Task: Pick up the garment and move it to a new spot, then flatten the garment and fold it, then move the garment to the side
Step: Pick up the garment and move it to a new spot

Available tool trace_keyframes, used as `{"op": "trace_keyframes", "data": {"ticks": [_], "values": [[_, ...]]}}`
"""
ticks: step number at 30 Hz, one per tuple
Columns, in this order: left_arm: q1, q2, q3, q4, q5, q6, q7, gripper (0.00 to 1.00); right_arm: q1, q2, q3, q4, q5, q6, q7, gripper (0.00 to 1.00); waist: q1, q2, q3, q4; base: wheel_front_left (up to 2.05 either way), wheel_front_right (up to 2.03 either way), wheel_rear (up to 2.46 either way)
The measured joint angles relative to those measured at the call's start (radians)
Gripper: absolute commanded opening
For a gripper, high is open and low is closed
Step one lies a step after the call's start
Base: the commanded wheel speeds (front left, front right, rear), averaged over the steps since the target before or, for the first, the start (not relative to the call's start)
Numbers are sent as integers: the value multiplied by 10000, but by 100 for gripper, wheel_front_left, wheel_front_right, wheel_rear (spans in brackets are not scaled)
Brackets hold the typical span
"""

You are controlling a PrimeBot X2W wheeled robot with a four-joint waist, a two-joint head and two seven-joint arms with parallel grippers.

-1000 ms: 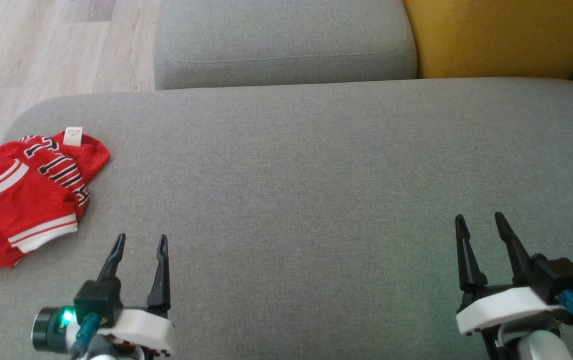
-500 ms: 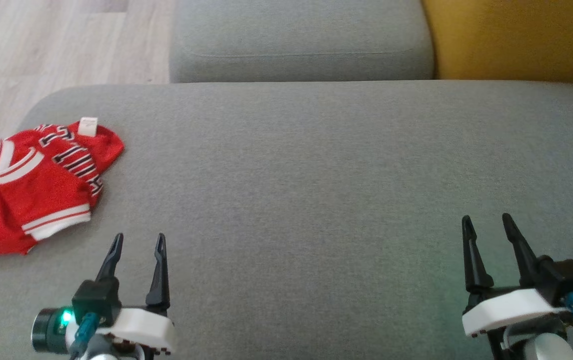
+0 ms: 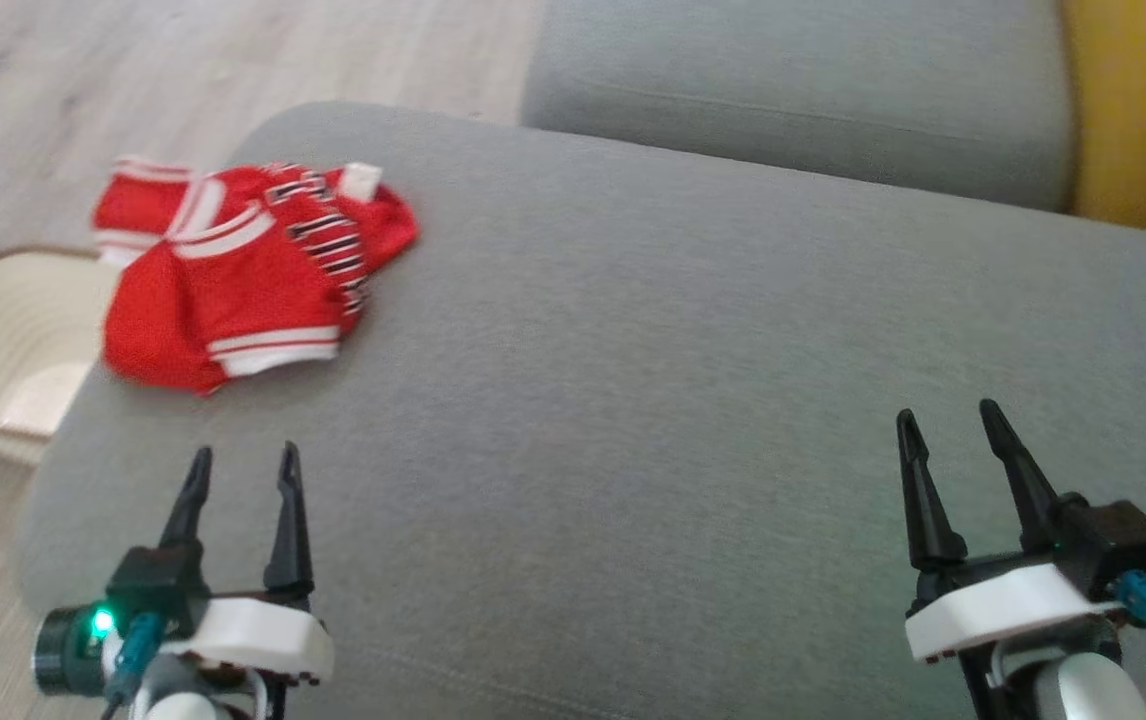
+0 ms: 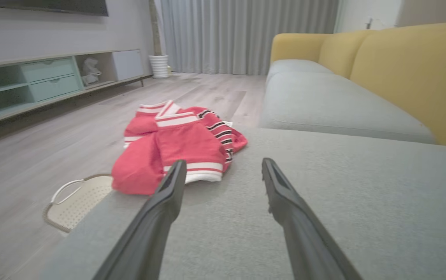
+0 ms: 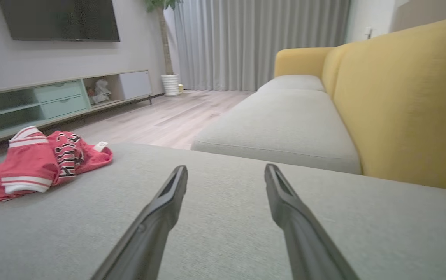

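Observation:
A red garment with white stripes and black lettering lies crumpled at the far left corner of the grey ottoman, one part hanging over its left edge. It shows too in the left wrist view and the right wrist view. My left gripper hovers open over the ottoman's near left, a short way in front of the garment, nothing between its fingers. My right gripper stands open at the near right, far from the garment.
A cream perforated basket sits on the wooden floor just left of the ottoman, below the garment. Behind the ottoman are a grey sofa seat and a yellow backrest. A TV cabinet lines the left wall.
The head camera has swung left, so the whole picture shifted right and the basket came into view. Garment keeps its place on the ottoman; both grippers have moved left over it and stay open.

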Motion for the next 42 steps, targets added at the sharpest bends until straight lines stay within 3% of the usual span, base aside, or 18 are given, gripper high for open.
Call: {"op": "trace_keyframes", "data": {"ticks": [8,14,31,42], "values": [[-5,-33,443,-104,12,-8,0,100,-1,4,326,-173,33,0,148,100,0,0,41,1371,0,0,0],[5,-69,616,-157,77,-88,0,100,-1,4,378,-219,33,0,180,100,0,0,67,1813,0,0,0],[-213,-249,1093,-98,153,-190,0,100,-73,2,545,-499,-165,0,431,100,0,0,628,1565,0,0,0],[-3432,-416,1894,1948,-228,-650,-40,100,-1311,-201,688,-1256,-646,0,1149,100,1,0,2571,999,0,0,0]]}}
